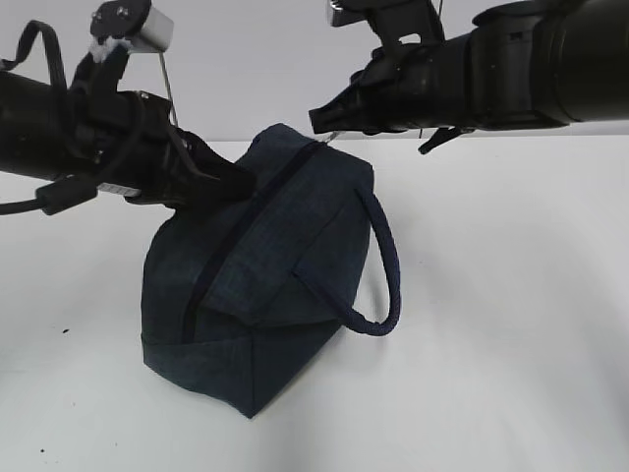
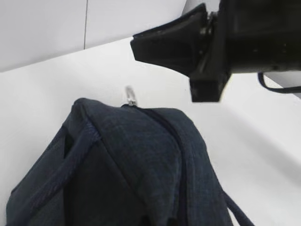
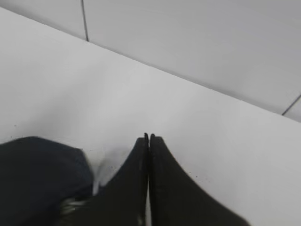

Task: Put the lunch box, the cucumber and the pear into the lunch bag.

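The navy lunch bag (image 1: 275, 265) stands mid-table with its top zipper (image 1: 241, 231) shut. It fills the lower left wrist view (image 2: 141, 160). The metal ring pull (image 2: 130, 96) sticks up free at the bag's far end. My left gripper (image 1: 231, 185) is against the bag's left side near the zipper, its fingers together on the fabric; the bag hides them in its own view. My right gripper (image 1: 319, 118) is shut and empty just above the ring pull (image 1: 331, 138), and also shows in its own view (image 3: 149, 137). The lunch box, cucumber and pear are hidden.
One loop handle (image 1: 383, 265) hangs off the bag's right side. The white table (image 1: 511, 324) runs around the bag to a pale wall (image 3: 197, 42) behind. The right arm's fingers (image 2: 164, 42) hang over the far end of the bag.
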Robot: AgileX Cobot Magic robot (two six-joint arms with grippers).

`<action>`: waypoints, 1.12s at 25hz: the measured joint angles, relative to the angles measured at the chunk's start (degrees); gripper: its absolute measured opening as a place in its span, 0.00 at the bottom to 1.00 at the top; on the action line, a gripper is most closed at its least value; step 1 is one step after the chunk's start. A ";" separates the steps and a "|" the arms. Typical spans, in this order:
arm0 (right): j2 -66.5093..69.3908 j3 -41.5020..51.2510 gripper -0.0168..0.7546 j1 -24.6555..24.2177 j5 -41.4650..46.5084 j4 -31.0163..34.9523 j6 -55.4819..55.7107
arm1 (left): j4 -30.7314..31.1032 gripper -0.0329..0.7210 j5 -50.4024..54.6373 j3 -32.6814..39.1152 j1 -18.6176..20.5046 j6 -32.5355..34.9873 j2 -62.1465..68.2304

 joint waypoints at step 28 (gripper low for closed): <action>-2.45 3.50 0.37 -3.11 4.62 -0.49 9.36 | 2.15 0.36 -4.31 -0.47 1.74 -7.89 1.08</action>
